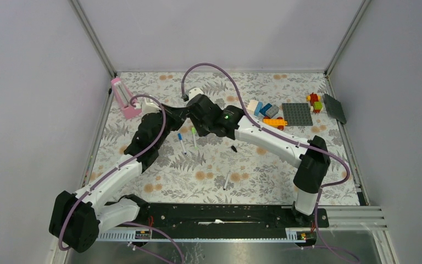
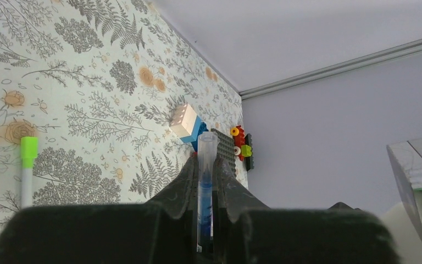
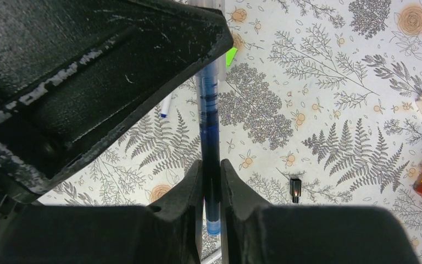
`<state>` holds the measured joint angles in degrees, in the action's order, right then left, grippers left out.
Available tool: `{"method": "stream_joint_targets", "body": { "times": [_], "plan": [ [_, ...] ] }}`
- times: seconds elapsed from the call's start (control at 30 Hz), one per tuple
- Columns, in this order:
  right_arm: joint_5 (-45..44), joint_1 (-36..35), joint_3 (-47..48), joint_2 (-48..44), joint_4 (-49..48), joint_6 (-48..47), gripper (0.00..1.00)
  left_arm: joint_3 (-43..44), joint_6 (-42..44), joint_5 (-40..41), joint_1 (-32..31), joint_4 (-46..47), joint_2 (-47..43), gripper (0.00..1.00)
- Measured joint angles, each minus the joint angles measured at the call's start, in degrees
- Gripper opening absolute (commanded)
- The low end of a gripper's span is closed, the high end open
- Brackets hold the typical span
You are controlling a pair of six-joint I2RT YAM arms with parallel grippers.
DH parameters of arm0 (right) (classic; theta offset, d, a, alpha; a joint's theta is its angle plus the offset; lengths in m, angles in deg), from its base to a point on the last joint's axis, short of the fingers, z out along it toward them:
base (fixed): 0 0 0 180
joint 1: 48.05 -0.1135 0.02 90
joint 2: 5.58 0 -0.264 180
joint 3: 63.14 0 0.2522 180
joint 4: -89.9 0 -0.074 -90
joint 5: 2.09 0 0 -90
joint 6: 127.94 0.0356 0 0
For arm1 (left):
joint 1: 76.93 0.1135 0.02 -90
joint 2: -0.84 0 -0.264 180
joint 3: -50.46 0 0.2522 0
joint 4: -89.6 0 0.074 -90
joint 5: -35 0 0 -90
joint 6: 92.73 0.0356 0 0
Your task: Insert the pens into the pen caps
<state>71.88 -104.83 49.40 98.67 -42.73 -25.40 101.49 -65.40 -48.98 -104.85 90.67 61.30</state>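
blue pen (image 3: pixel 211 110), pinched by left gripper (image 2: pixel 205 165), right gripper (image 3: pixel 211 168), seemingly midair

L arm (image 1: pixel 122 168) & R arm (image 1: pixel 277 142) stretched fwd, wrists meeting left of grey baseplate (image 1: pixel 297 114); L gripper (image 2: pixel 206 163) & R gripper (image 3: pixel 211 166) both clamped on dark blue pen (image 3: pixel 209 110).

Beyond the tips of the left gripper's fingers (image 2: pixel 184 181), a table cover (image 2: pixel 88 82) printed with grey ferns and orange blossoms reaches a far corner. There a pale metal post (image 2: pixel 340 66) rises between plain lilac-grey walls (image 2: pixel 318 121). Below and to either side of the right gripper's fingers (image 3: pixel 189 187), the same print fills the ground. Seen from above, the walls close the table on three sides, with a second post (image 1: pixel 93 38) at the other far corner. Behind the fingers, along the near edge, lie a black rail (image 1: pixel 225 214) and ribbed aluminium strips (image 1: pixel 357 217). The light is soft and even, and shadows are faint.
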Motion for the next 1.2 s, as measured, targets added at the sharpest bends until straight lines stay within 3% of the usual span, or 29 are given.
{"method": "stream_joint_targets", "body": {
  "times": [0.23, 0.5, 0.73, 1.1, 1.2],
  "plan": [
    [4.11, 0.63, -4.26, -2.34, -3.89, -0.59, 0.00, -1.33, 0.09, 0.46, -0.46, 0.24, -1.62, 0.00],
    [31.80, 7.82, -17.38, -11.69, -18.38, 3.28, 0.00, -7.96, 1.36, -2.19, -0.90, 8.26, -9.81, 0.00],
    [48.83, 10.73, -19.69, -12.70, -26.95, 7.30, 0.00, -11.91, 2.10, -2.32, -1.05, 13.81, -16.65, 0.00],
    [52.37, 11.19, -19.98, -12.70, -30.42, 8.68, 0.00, -11.72, 4.31, -2.16, -1.11, 15.04, -18.34, 0.00],
    [52.76, 11.19, -20.85, -12.74, -31.89, 8.63, 0.00, -10.47, 5.88, -1.60, -1.36, 11.80, -20.00, 0.10]
  ]
}}
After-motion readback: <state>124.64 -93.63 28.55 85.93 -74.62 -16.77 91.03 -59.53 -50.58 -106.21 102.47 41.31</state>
